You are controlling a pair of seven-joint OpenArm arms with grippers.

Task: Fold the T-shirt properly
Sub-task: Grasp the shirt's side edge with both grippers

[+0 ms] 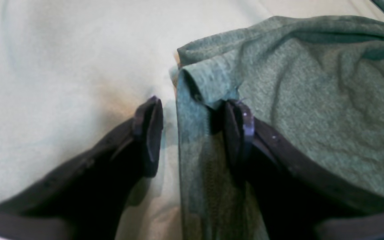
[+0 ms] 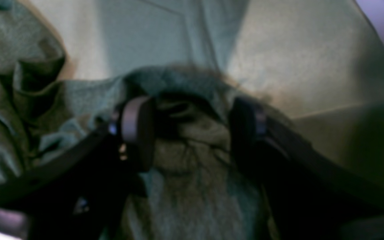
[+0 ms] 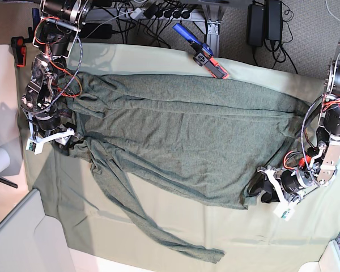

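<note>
- Left wrist view: fingers of the left gripper (image 1: 193,133) stand apart, dark and curved. A folded edge of the T-shirt (image 1: 312,110), heathered olive-green knit, hangs into the gap and lies against the inner face of one finger (image 1: 240,133); the other finger (image 1: 150,136) sits over the pale table cloth (image 1: 62,83) with a strip of cloth showing between it and the shirt edge. The jaws are not pressed together on the fabric.
- Right wrist view: the picture is blurred. The right gripper (image 2: 192,133) has its jaws spread wide, with a bunched, wrinkled part of the T-shirt (image 2: 192,173) lying between them. More of the shirt is heaped at one side (image 2: 12,100); pale table cloth (image 2: 312,66) lies beyond. Whether the pads touch the fabric I cannot tell.
- Base view: the T-shirt (image 3: 187,136) is spread wide across the table cloth (image 3: 260,226), one long sleeve trailing toward the near edge. The right gripper (image 3: 65,144) is at the shirt's end on this view's left, the left gripper (image 3: 263,190) at the shirt's corner on its right. A blue and red tool (image 3: 201,52) lies at the cloth's far edge, just beside the shirt.
</note>
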